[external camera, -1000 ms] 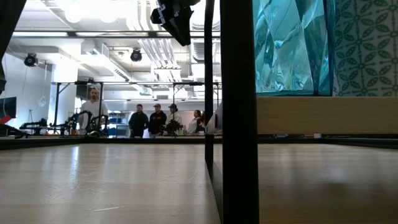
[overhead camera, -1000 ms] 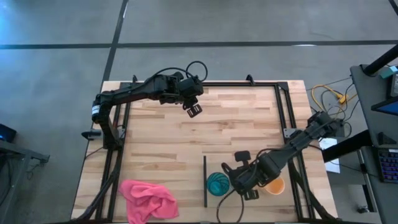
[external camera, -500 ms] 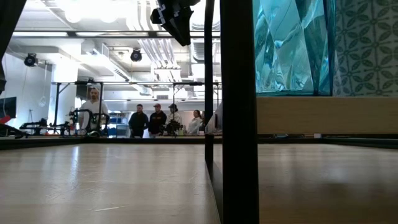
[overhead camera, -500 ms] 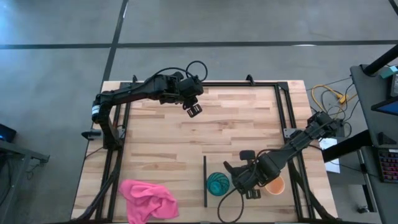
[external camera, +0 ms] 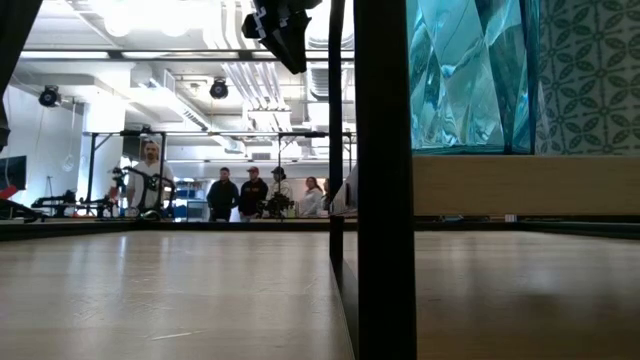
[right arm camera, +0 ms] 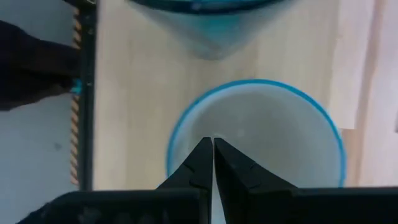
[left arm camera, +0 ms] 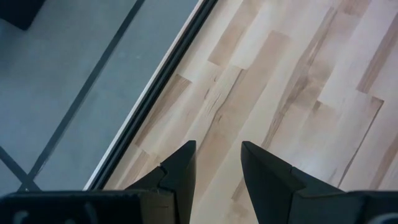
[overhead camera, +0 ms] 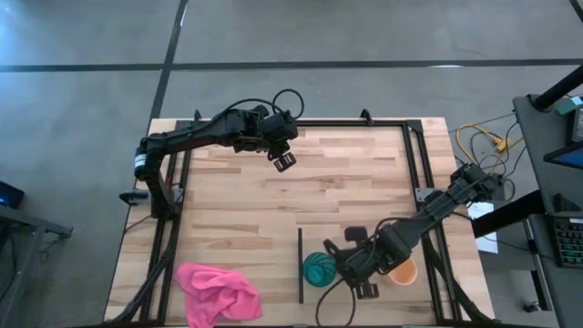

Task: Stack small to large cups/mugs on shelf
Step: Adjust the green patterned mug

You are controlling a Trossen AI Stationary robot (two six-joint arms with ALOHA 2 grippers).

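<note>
The right pincer point(overhead camera: 363, 279) has been shifted slightly toward the near edge of the desk point(overhead camera: 346, 182) over the last second, and in the right wrist view its fingers point(right arm camera: 205, 160) are pressed together above a white mug with a blue rim point(right arm camera: 256, 134). The teal tumbler point(overhead camera: 318, 269) stands on the shelf point(overhead camera: 351, 239), just right of the dark strip point(overhead camera: 300, 265); the orange mug point(overhead camera: 402, 271) sits to the right, partly hidden by the arm. No mug is gripped, so the stacking is judged barely begun. The left pincer point(overhead camera: 284, 161) hangs spread at the far side, unchanged.
</note>
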